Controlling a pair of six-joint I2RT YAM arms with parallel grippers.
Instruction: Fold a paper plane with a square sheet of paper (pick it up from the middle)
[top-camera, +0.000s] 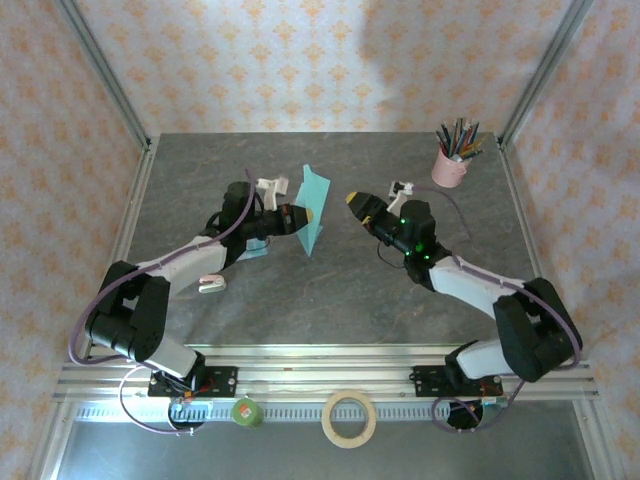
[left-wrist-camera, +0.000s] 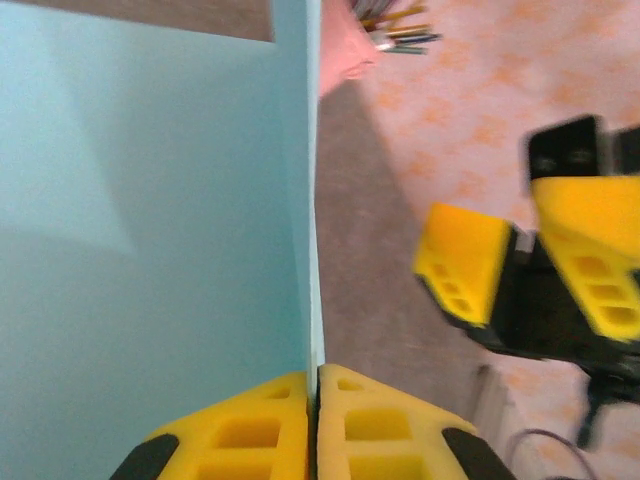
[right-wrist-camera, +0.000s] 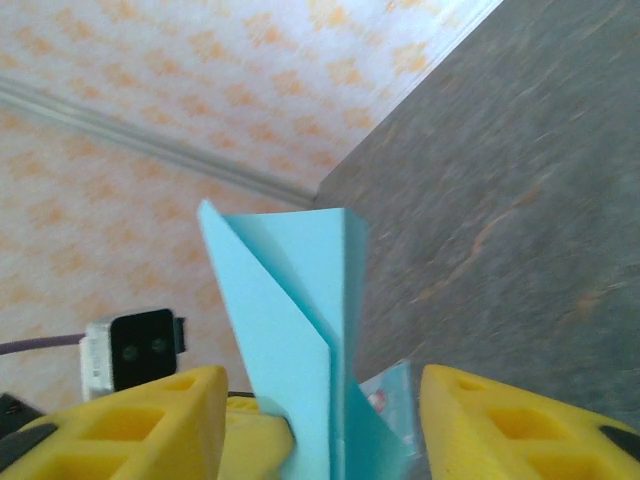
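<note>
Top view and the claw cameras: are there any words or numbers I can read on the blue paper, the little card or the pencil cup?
No text can be read anywhere.
turquoise paper: plain, no writing.
small card: some print, too blurred to read.
pink pencil cup: no label seen.
tape roll: no writing seen.

I see black joints and pale grey links on the left arm (top-camera: 140, 315), lower left, trailing a purple cable (top-camera: 215, 237), and on the right arm (top-camera: 520, 330), lower right, with a green light (top-camera: 420, 243). The left gripper (left-wrist-camera: 314, 378) and right gripper (right-wrist-camera: 322, 380) carry yellow fingers (left-wrist-camera: 250, 430) with rectangular recesses.
</note>
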